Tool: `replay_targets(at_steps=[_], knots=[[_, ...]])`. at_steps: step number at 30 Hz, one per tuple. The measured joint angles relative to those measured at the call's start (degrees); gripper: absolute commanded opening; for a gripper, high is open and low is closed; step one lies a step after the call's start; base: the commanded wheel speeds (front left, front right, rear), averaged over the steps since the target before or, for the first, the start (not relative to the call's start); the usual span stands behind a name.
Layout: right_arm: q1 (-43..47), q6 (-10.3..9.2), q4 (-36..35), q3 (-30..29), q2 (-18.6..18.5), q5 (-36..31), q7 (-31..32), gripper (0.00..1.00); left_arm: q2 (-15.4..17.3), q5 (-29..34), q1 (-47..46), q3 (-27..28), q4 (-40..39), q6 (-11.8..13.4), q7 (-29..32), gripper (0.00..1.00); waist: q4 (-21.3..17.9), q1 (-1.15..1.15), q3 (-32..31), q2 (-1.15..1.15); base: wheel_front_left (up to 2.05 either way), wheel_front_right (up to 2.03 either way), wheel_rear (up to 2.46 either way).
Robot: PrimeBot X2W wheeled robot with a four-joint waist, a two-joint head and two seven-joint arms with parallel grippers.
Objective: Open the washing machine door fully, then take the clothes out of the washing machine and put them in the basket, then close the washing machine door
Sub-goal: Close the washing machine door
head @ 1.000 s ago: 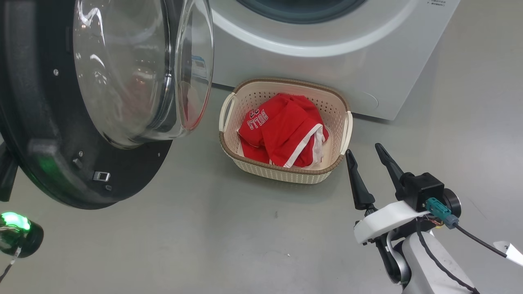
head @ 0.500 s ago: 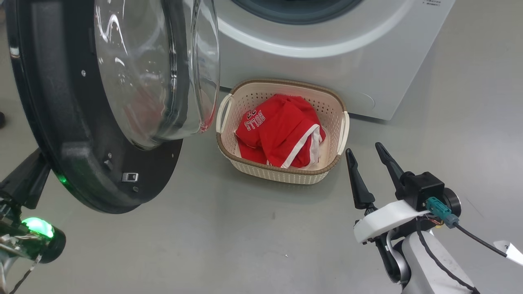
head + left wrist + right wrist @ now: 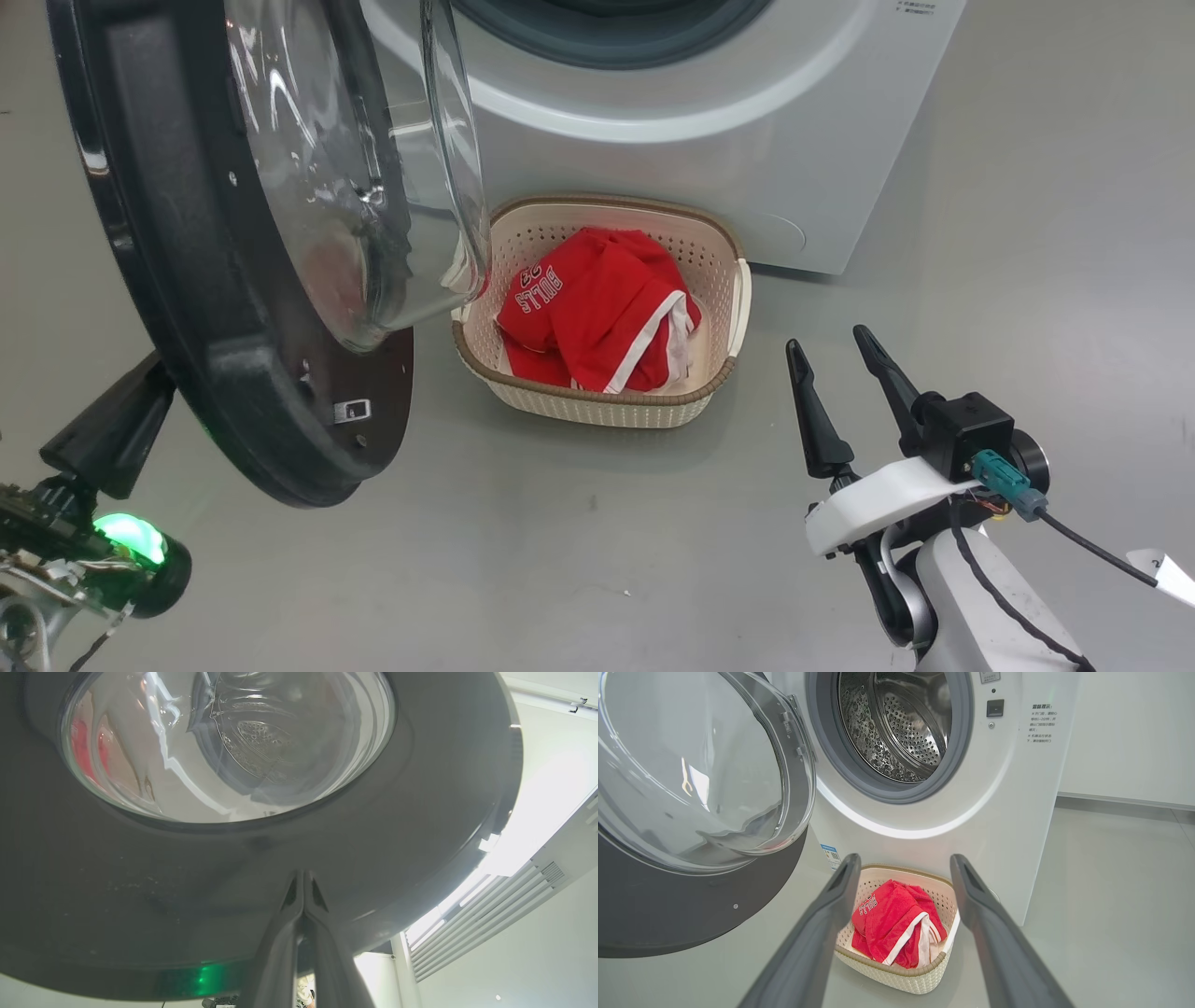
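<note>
Floor (image 3: 1027,233): smooth pale grey w/ slight sheen, across bottom & right of head view. Small dark speck (image 3: 592,504) on it, lower centre. Right wrist view, upper right: plain white wall (image 3: 1125,732) w/ grey skirting strip (image 3: 1120,802) where it meets the floor. Left wrist view, right side: bright washed-out panel (image 3: 546,798), white slatted louvres (image 3: 486,919) below it.

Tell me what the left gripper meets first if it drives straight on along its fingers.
The washing machine door: the shut left gripper points at its black frame, just below the glass. The tips look on or nearly on it; contact is unclear.
</note>
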Motion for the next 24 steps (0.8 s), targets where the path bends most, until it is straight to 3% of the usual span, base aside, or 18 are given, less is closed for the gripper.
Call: replay_targets(at_steps=[24], knots=[[0.0, -0.59, -1.2, 1.4, 0.0, 1.9, 0.0, 1.0, -3.0, -0.1, 0.8, -6.4, -4.1, 0.0, -0.1, 0.0, -9.0, 0.0, -0.7, 0.0, 0.0, 0.0, 0.0]])
